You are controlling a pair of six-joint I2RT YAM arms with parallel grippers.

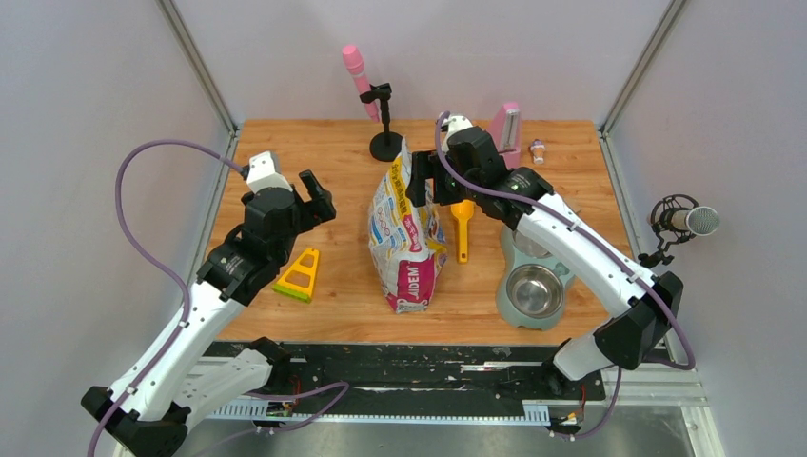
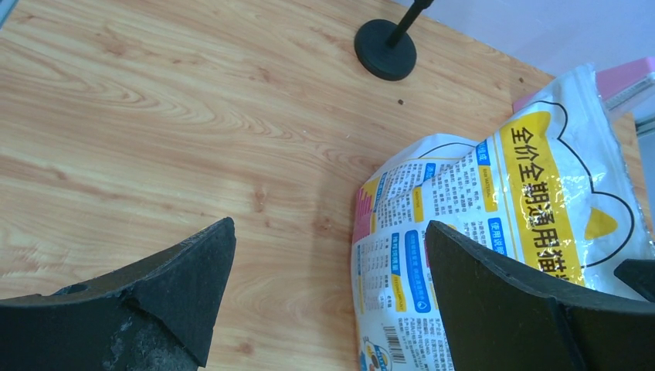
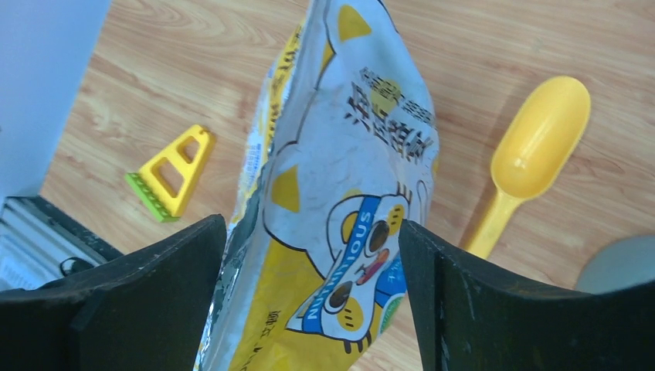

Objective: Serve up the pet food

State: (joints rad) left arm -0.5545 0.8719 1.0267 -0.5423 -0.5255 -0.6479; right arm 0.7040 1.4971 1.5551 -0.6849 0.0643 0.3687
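Across all three views the pet food is out of sight: the opaque bag (image 1: 407,238) at the middle of the table (image 1: 333,152) hides whatever it holds. A few dark specks on the wood in the left wrist view are too small to identify. The bag is crinkly, glossy film printed in yellow, white and pink, standing upright with creased sides and a pinched top.

The right gripper (image 1: 425,186) straddles that top with its jaws spread wide. From the right wrist view the film fills the gap between the matte black fingers (image 3: 154,294); whether they press it cannot be told. The left gripper (image 1: 316,198) hangs left of the bag, fully spread and holding nothing, with bare wood grain between its worn, scuffed fingers (image 2: 178,286).

Just right of the bag lies a smooth yellow plastic scoop (image 1: 462,228), its far end covered by the right arm. Further right sits a pale green feeder (image 1: 519,314) with a shiny steel bowl (image 1: 535,290); its far half is hidden under the arm. A yellow triangular clip (image 1: 299,274) with a green ridged edge lies near the left.
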